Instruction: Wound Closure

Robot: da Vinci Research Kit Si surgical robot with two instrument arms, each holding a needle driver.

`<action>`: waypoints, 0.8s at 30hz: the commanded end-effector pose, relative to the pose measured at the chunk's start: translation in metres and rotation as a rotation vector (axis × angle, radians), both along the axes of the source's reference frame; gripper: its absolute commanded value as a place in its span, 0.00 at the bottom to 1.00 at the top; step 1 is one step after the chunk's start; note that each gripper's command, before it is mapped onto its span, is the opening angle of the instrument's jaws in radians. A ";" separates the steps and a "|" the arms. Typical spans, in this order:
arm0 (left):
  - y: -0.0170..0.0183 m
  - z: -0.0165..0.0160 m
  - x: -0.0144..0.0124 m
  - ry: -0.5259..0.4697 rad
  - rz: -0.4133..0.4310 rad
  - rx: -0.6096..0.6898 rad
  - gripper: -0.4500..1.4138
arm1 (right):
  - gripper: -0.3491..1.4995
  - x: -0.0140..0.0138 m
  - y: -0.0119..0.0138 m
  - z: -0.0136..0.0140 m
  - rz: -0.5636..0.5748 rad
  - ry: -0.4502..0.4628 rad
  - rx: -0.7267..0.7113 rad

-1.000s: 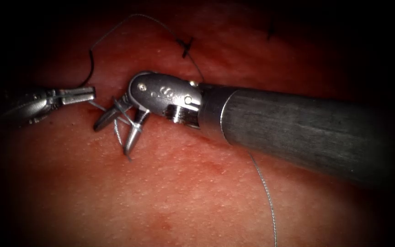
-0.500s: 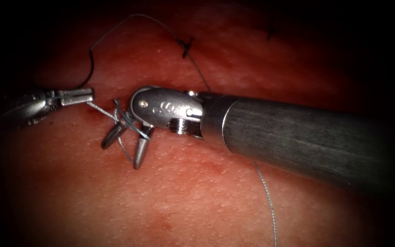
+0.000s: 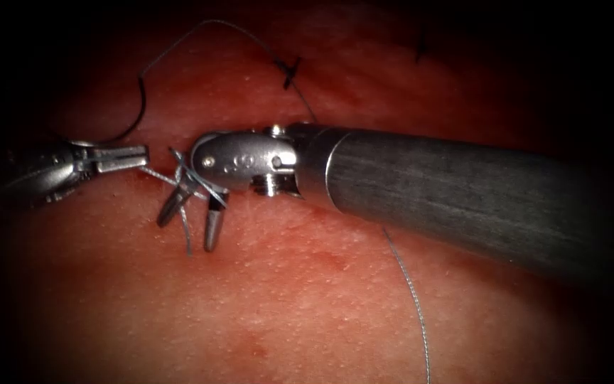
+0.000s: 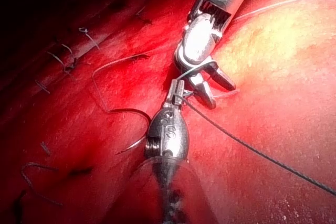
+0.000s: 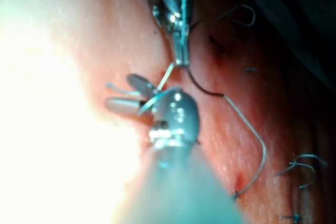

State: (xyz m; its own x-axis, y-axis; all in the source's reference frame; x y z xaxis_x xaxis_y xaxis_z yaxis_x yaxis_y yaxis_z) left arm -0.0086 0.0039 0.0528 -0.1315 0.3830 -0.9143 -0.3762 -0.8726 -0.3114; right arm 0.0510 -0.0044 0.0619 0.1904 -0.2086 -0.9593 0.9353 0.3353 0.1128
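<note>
My left tool (image 3: 133, 154) comes in from the left with its jaws shut on the thread (image 3: 156, 174). That strand runs a short way right to my right tool (image 3: 190, 222). Its jaws are open and point down, with loops of thread wound around them and a short tail (image 3: 187, 238) hanging between them. In the left wrist view the left tool's tip is by the base of the right tool's jaws. The dark curved needle (image 3: 139, 107) lies on the tissue (image 3: 286, 299) just behind the left tool, held by neither tool.
Finished stitches (image 3: 289, 71) cross the cut (image 3: 421, 46) farther back, with several more stitches (image 4: 63, 61) in the left wrist view. A long strand (image 3: 413, 299) trails from under the right shaft (image 3: 463, 192) toward the near edge.
The right tool dipped, then shifted left and slightly up, its wrist turning and its open jaws narrowing a little, the loops staying on them. The left tool held still.
</note>
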 end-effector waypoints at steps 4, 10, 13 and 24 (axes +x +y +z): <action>0.0002 0.0005 -0.0006 -0.003 0.001 -0.002 0.00 | 0.00 0.0015 0.0004 -0.0002 -0.004 0.019 -0.011; -0.0007 0.0000 -0.0008 -0.005 0.003 -0.003 0.00 | 0.00 0.0020 0.0001 -0.0014 0.007 0.035 0.010; -0.0019 -0.0008 -0.0010 -0.010 0.007 -0.003 0.00 | 0.00 0.0021 0.0019 -0.0021 0.075 0.054 0.040; -0.0131 -0.0083 -0.0037 -0.035 0.073 -0.006 0.00 | 0.00 0.0015 0.0066 -0.0029 0.206 0.062 0.082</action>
State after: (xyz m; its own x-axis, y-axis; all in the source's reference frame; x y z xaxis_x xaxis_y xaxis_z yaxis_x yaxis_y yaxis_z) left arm -0.0117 -0.0094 0.0439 -0.1276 0.3700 -0.9202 -0.3007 -0.8986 -0.3196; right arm 0.0516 0.0014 0.0585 0.1616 -0.0866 -0.9830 0.8549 0.5099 0.0956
